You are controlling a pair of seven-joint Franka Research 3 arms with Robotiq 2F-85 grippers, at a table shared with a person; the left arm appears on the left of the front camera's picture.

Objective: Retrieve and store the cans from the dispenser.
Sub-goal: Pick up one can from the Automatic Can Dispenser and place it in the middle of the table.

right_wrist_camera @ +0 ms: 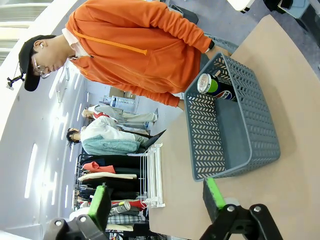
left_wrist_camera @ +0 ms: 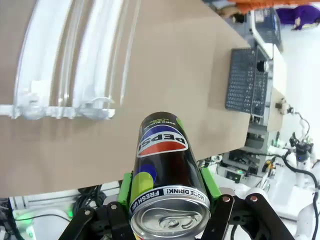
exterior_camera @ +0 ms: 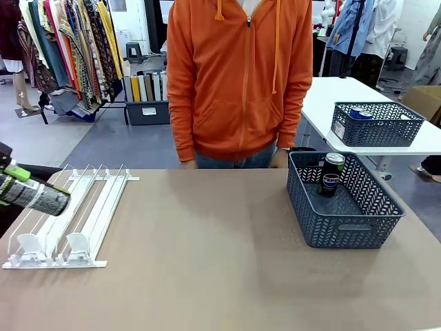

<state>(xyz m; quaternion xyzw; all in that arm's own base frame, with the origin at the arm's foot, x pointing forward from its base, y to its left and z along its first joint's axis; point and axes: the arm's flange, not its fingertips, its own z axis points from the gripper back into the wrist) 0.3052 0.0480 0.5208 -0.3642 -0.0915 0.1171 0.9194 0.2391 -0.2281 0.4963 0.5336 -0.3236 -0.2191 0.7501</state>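
A person in an orange hoodie (exterior_camera: 240,79) stands at the desk's (exterior_camera: 207,262) far edge. The grey basket (exterior_camera: 344,227) near the right edge already holds one can (exterior_camera: 331,174), standing upright; the white dispenser (exterior_camera: 65,217) lies along the left edge. Above it, the left claw (left_wrist_camera: 167,187) pinches a black can (left_wrist_camera: 164,170) lying sideways; the right claw (right_wrist_camera: 155,200) hangs spread and empty. The carry across risks the can slipping or clipping the basket rim.
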